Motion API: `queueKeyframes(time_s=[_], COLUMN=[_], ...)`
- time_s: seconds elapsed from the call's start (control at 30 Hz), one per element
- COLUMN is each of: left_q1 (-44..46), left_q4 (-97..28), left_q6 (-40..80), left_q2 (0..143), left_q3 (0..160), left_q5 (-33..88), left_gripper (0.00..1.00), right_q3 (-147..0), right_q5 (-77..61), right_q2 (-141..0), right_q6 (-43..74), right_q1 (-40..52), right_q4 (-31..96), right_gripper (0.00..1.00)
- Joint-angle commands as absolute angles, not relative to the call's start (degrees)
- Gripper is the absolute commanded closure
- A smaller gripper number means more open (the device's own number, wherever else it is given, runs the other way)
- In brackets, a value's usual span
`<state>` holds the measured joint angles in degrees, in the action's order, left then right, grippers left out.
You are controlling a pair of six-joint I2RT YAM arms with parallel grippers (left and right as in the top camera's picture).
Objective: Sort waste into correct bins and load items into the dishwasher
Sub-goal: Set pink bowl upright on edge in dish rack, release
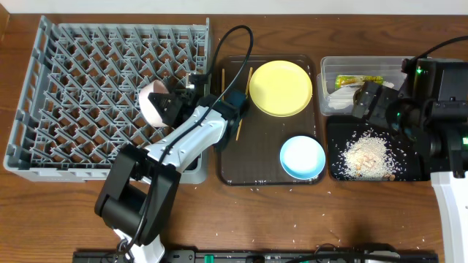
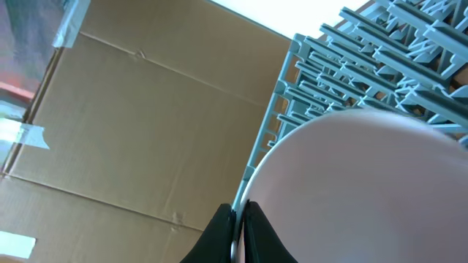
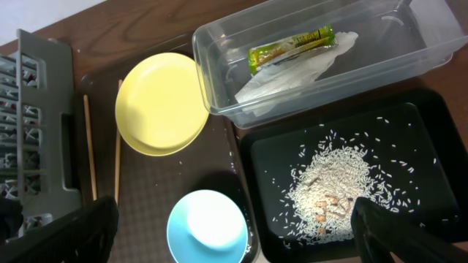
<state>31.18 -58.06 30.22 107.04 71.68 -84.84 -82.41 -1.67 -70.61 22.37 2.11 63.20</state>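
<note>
Fingers of our left arm (image 2: 214,238) clamp the white bowl (image 1: 152,104) over the rack (image 1: 73,88). Our right fingers (image 3: 73,230) hang wide open, empty.

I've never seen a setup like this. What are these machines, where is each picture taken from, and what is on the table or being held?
These are two robot arms at a table. One picture looks down from above; the other two come from a camera on each arm's wrist. The left end effector is shut on the rim of a white bowl, over the grey dish rack. The right end effector is open and holds nothing, above the bins. On the brown serving tray lie a yellow plate, a light blue bowl and two chopsticks. The clear tub holds a snack wrapper and a napkin. The black tray holds rice scraps.
</note>
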Motion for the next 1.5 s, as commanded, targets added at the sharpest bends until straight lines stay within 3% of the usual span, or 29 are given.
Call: queueKeyframes(time_s=[0.0,1.27,1.47], left_q1=[30.92,34.46,37.76], left_q4=[-58.70,-54.92,-51.70], left_q6=[31.75,31.81,31.79], left_q2=[107.28,107.28,107.28], left_q3=[71.31,65.63,65.65], left_q5=[-88.62,-89.78,-84.66], left_gripper=[0.93,0.93,0.83], right_q3=[-82.26,-82.26,-82.26], right_q5=[-1.32,-1.32,-1.32], right_q2=[-70.57,-70.57,-70.57], right_q6=[22.92,22.90,22.90], right_q1=[1.52,1.52,1.52], right_q4=[63.22,63.22,63.22], right_gripper=[0.01,0.01,0.01])
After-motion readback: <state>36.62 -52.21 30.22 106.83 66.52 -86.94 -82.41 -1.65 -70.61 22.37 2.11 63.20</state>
